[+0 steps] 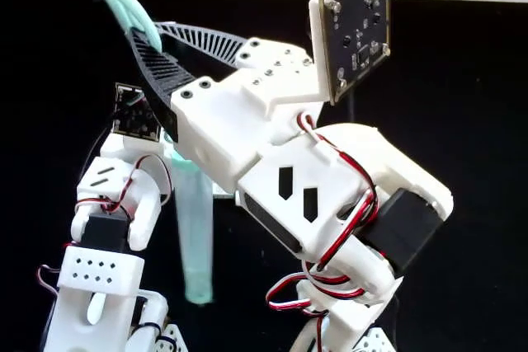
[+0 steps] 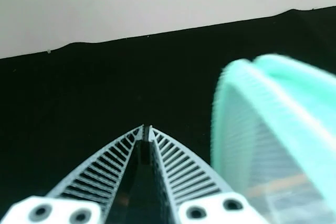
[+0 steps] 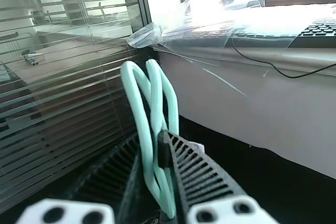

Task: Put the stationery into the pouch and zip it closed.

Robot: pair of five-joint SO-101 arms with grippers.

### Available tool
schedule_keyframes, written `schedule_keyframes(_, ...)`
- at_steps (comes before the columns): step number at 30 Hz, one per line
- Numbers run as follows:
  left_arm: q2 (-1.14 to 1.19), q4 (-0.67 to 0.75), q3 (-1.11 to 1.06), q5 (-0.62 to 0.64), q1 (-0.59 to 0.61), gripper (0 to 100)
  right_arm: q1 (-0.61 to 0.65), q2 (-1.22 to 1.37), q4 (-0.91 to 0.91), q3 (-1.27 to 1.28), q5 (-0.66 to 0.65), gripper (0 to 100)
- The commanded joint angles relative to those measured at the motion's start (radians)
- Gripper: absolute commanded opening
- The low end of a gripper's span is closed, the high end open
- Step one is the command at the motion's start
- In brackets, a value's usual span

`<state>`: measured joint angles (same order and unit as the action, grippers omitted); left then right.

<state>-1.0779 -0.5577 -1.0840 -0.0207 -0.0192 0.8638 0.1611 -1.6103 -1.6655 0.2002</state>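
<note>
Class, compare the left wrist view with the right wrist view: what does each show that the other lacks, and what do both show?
Left wrist view, not the right: the left gripper, shut and holding nothing. Right wrist view, not the left: the right gripper clamped on the mint-green pouch, with window blinds behind. Both: that pouch, the black table and a pale wall.

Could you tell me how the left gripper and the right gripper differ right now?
The right gripper is shut on the mint-green pouch; the left gripper is shut on nothing. The left gripper's fingers meet at their tips; the right gripper's are held apart by the pouch. Both have black ribbed fingers.
</note>
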Motion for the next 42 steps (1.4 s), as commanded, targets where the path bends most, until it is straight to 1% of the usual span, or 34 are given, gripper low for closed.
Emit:
schedule_keyframes(1, -0.01, 0.017, 0.013, 0.006, -0.01, 1, 0.012, -0.039, -0.002, -0.088, 0.012, 0.8)
schedule_keyframes(5, -0.01, 0.02, 0.015, 0.005, 0.053, 1, 0.012, -0.039, -0.012, -0.088, 0.014, 0.8)
schedule_keyframes(9, -0.018, 0.018, 0.015, 0.005, 0.113, 1, 0.012, -0.039, -0.044, -0.088, 0.074, 0.8)
schedule_keyframes(13, -0.019, 0.02, 0.021, 0.005, 0.168, 1, 0.012, -0.041, -0.051, -0.088, 0.078, 0.8)
schedule_keyframes(17, -0.019, 0.011, 0.077, 0.005, 0.217, 1, 0.012, -0.041, -0.051, -0.088, 0.08, 0.8)
schedule_keyframes(19, -0.019, -0.052, 0.131, 0.006, 0.223, 1, 0.012, -0.041, -0.051, -0.088, 0.081, 0.8)
schedule_keyframes(25, -0.019, -0.359, 0.366, 0.006, 0.263, 1, 0.012, -0.042, -0.096, -0.088, 0.083, 0.8)
schedule_keyframes(27, -0.019, -0.442, 0.426, 0.006, 0.278, 1, 0.012, -0.042, -0.111, -0.088, 0.109, 0.8)
schedule_keyframes(29, -0.019, -0.511, 0.466, 0.006, 0.28, 1, 0.012, -0.042, -0.116, -0.088, 0.127, 0.8)
schedule_keyframes(37, -0.019, -0.761, 0.604, 0.006, 0.28, 1, 0.007, -0.042, -0.107, -0.09, 0.126, 0.8)
schedule_keyframes(42, -0.019, -0.893, 0.685, 0.003, 0.28, 1, 0.007, -0.042, -0.107, -0.09, 0.13, 0.8)
